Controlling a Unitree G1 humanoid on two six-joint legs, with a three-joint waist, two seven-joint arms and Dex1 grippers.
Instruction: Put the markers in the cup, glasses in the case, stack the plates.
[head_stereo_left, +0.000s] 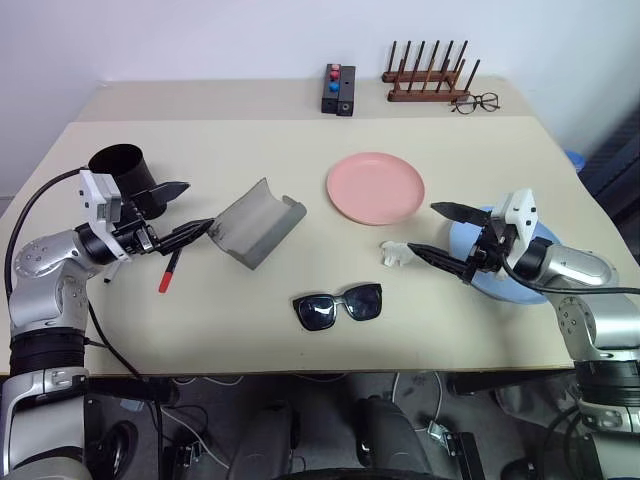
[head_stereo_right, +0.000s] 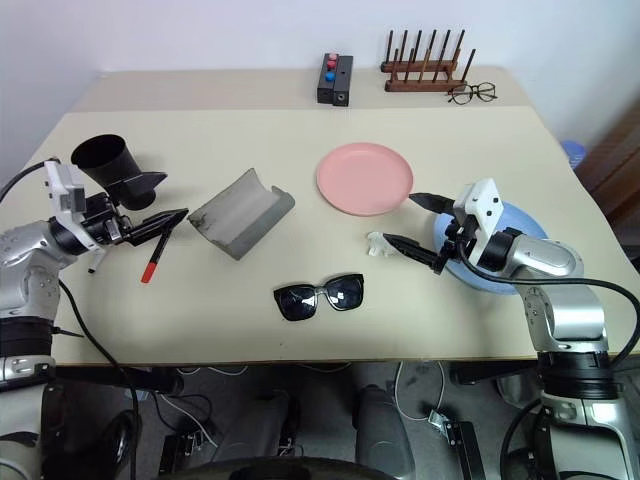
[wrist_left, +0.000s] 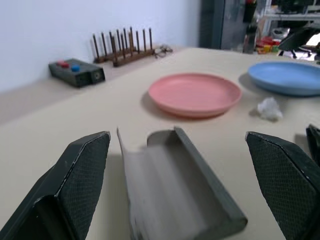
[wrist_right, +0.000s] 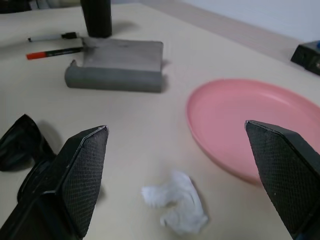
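My left gripper (head_stereo_left: 185, 208) hangs wide open and empty by the black cup (head_stereo_left: 122, 172) and a red-ended marker (head_stereo_left: 168, 272). The grey case (head_stereo_left: 256, 222) lies open, the dark sunglasses (head_stereo_left: 339, 305) nearer me. The pink plate (head_stereo_left: 375, 187) sits mid-table; my right gripper (head_stereo_left: 443, 234), also spread and empty, is beside the blue plate (head_stereo_right: 520, 268).

The blue plate (head_stereo_left: 520, 275) lay partly hidden behind the right gripper (head_stereo_left: 437, 232) beside the pink plate (head_stereo_left: 375, 186). Near the case (head_stereo_left: 255, 222), a marker (head_stereo_left: 169, 272) was partly covered by the left gripper (head_stereo_left: 185, 208).
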